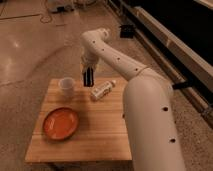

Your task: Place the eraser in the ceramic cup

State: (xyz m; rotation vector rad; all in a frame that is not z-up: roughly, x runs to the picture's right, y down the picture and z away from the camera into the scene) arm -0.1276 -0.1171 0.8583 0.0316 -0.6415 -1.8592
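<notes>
The ceramic cup (pixel 67 86) is small, plain and white, and stands upright at the back left of the wooden table (pixel 100 135). My gripper (pixel 88 80) is dark, points down and hangs well above the back part of the table. It is right of the cup and a little apart from it. A white oblong object (pixel 102 90) with a printed label lies on its side on the table, just right of the gripper and below it. I cannot tell whether this is the eraser or whether the gripper holds anything.
A wide shallow orange bowl (pixel 60 123) sits at the front left of the table. My white arm (pixel 145 100) curves over the table's right side. A dark ledge (pixel 170 45) runs along the right, with polished floor around the table.
</notes>
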